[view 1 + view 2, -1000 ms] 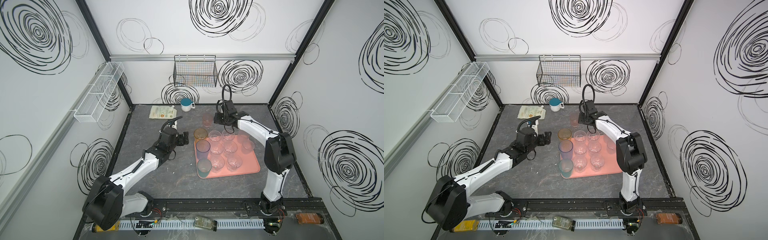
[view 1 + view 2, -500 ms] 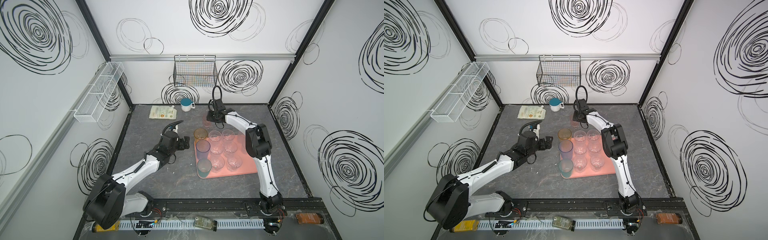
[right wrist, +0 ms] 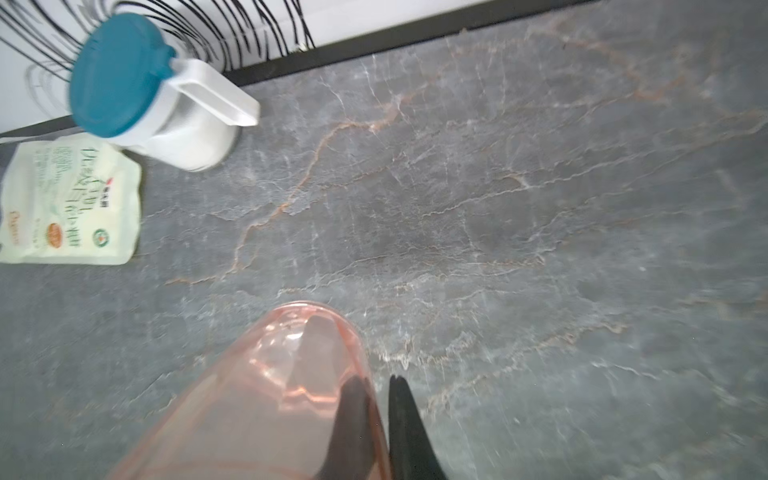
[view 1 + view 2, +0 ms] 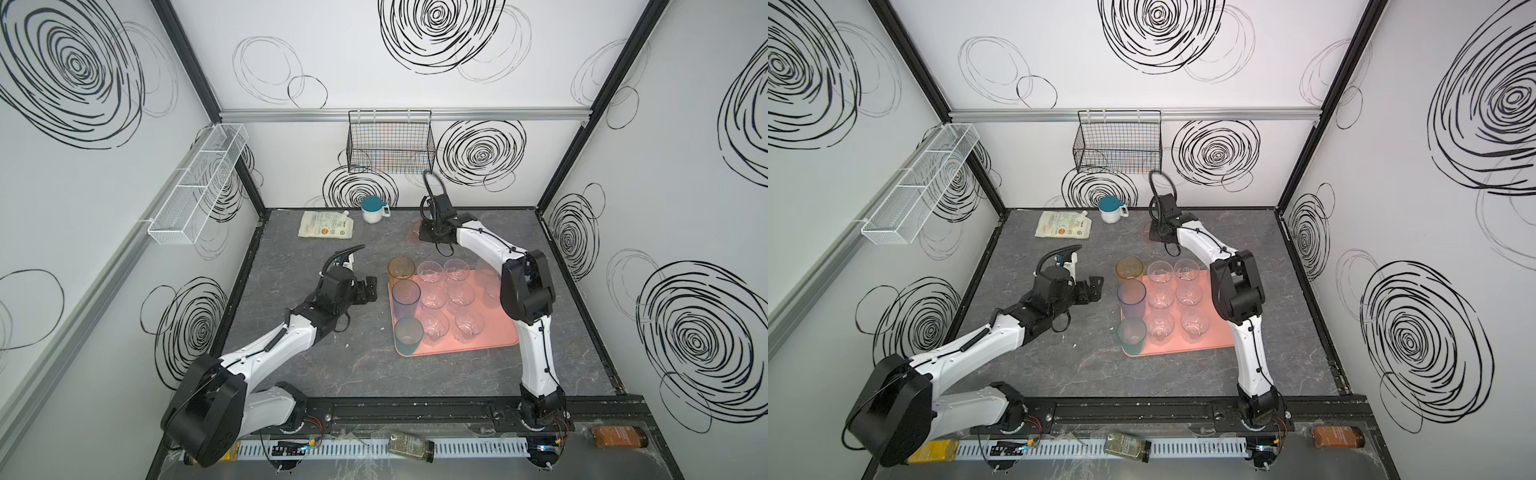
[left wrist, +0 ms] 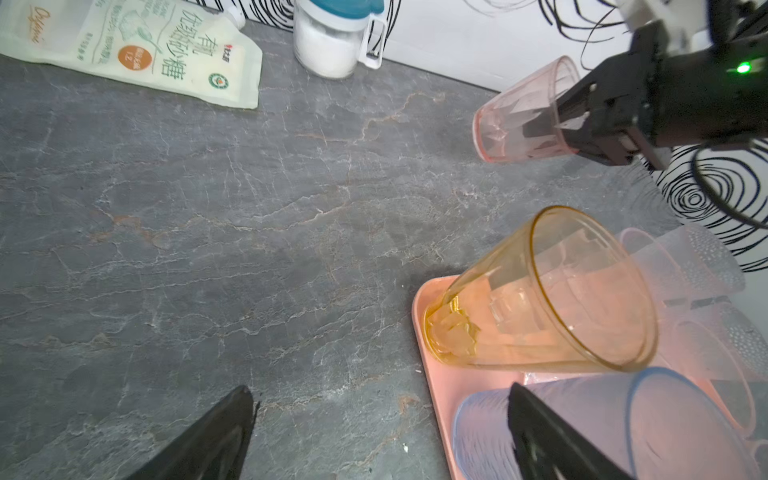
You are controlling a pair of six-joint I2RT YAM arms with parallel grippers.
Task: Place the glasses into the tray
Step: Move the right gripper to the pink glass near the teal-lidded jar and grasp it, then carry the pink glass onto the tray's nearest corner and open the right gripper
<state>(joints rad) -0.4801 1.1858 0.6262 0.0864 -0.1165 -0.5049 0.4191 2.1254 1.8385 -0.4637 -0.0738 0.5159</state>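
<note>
Your right tool [image 3: 376, 386] pinches the wall of the pink glass [image 3: 257, 395], ready to lift it to the tray [image 4: 494, 340] at five o'clock; your left tool [image 5: 380, 392] hangs wide, empty.

my grey stone bench [image 4: 316, 365]: white teal-lidded mug [image 4: 371, 210] beside flat cream printed pouch [image 4: 327, 225]; black wire basket [image 4: 390, 145] on the wall.

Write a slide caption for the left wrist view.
Right gripper pinches a pink see-through tumbler by its wall, off the flat salmon-pink tray.
</note>
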